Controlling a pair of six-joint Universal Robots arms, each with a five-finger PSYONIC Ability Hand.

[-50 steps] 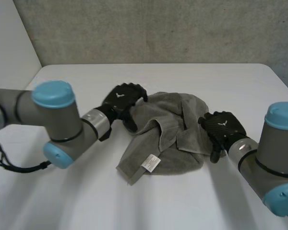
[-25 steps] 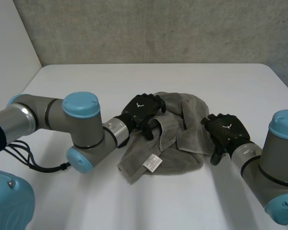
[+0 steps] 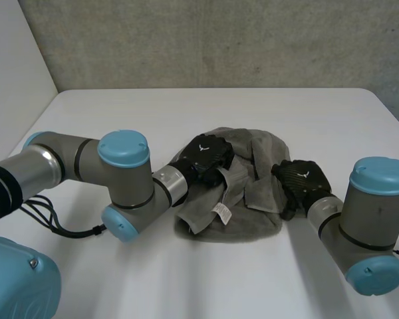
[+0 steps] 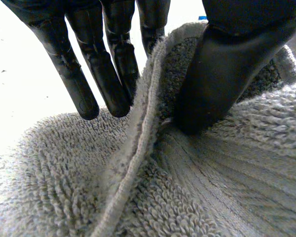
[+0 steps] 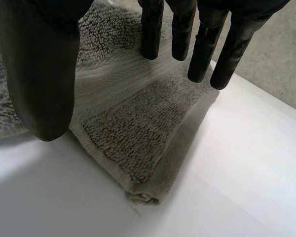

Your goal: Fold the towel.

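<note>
A crumpled grey towel [image 3: 253, 222] lies in the middle of the white table [image 3: 120, 119], its white label [image 3: 221, 211] facing up near the front. My left hand [image 3: 206, 158] is on the towel's left part. In the left wrist view a raised hemmed edge [image 4: 138, 128] stands between the straight fingers [image 4: 111, 64] and the thumb [image 4: 217, 74], which pinch it. My right hand [image 3: 300, 179] rests at the towel's right edge. Its fingers [image 5: 202, 44] stay straight over a folded corner [image 5: 143, 192], with the thumb [image 5: 44, 74] spread well apart.
A grey wall [image 3: 219, 40] runs behind the table's far edge. Bare white tabletop [image 3: 206, 286] lies in front of the towel and on both sides of it. My two arms come in low from the front left and the front right.
My left hand moved right onto the towel and closed on a raised edge. The towel's front-left corner drew in toward the middle. My right hand shifted slightly left onto the right edge.
</note>
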